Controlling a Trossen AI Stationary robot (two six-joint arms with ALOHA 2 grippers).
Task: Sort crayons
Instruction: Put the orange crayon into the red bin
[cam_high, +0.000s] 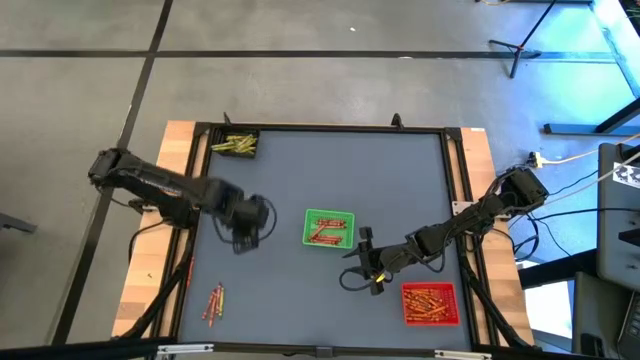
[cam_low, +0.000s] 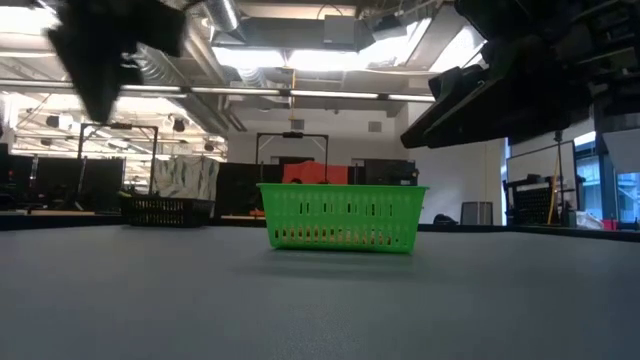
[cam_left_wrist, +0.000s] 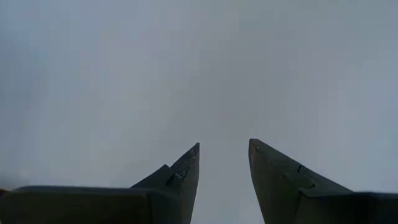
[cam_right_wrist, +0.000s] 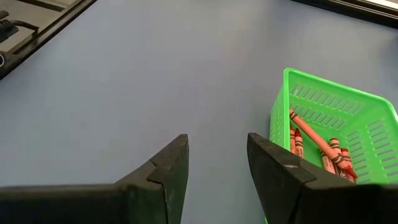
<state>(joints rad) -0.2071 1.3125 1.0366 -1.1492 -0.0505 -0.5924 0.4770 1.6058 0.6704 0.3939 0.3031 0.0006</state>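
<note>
Left heap (cam_high: 214, 302): loose crayons lying on the table near its left edge, reddish and orange; too small to count.
Black tray (cam_high: 236, 144): one, at the far left corner, holding yellow-green crayons.
My left gripper (cam_high: 243, 232): blurred above bare table between the left heap and the green tray; fingers (cam_left_wrist: 180, 180) apart, nothing between them.
Green tray (cam_high: 328, 228): one, mid-table; about five red-orange crayons (cam_right_wrist: 320, 149) lie flat inside it.
My right gripper (cam_high: 368, 262): just beside the green tray, toward the red tray; fingers (cam_right_wrist: 273, 171) apart and empty.
Red tray (cam_high: 430, 304): one, near the right corner, with a dense layer of red-orange crayons, too many to count.
Handling, as I judge it: each crayon is light, stiff and brittle, paper-wrapped so fairly grippy, yet round and apt to roll. I would pinch one across its middle, fingers square to its length, picking a stick that lies clear of its neighbours.
</note>
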